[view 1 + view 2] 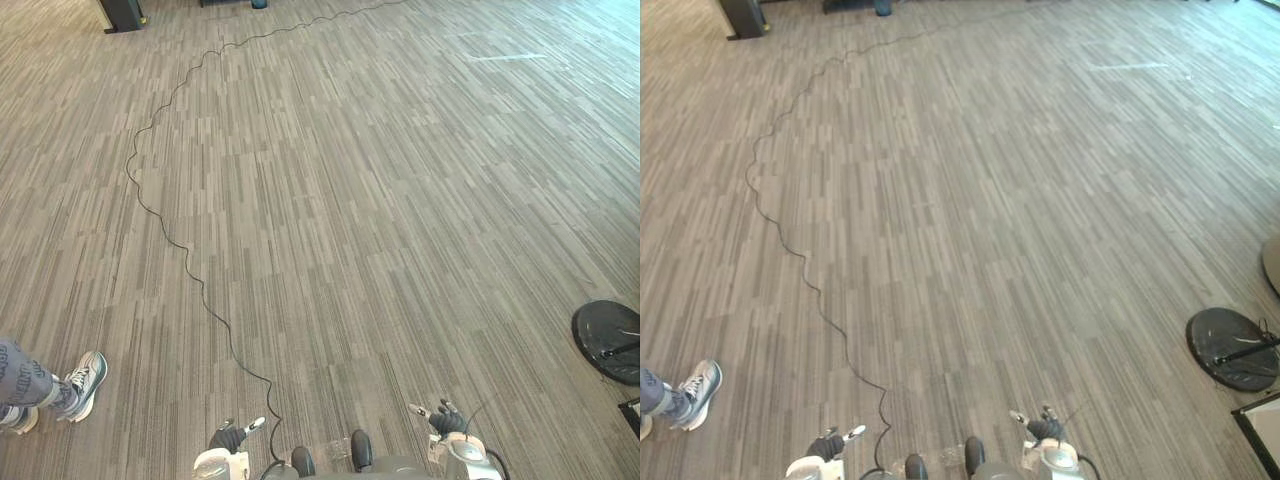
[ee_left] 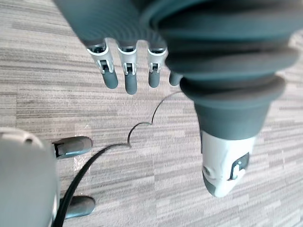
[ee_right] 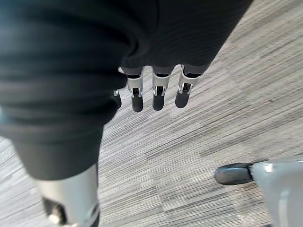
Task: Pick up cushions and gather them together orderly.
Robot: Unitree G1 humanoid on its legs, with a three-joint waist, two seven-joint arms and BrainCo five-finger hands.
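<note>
Searching is called for, as the cushions are judged to lie beyond the carpet floor (image 1: 350, 200) ahead; left hand (image 1: 228, 436) and right hand (image 1: 447, 420), low at the bottom edge, are held slack-fingered and empty, ready for a grasp.
</note>
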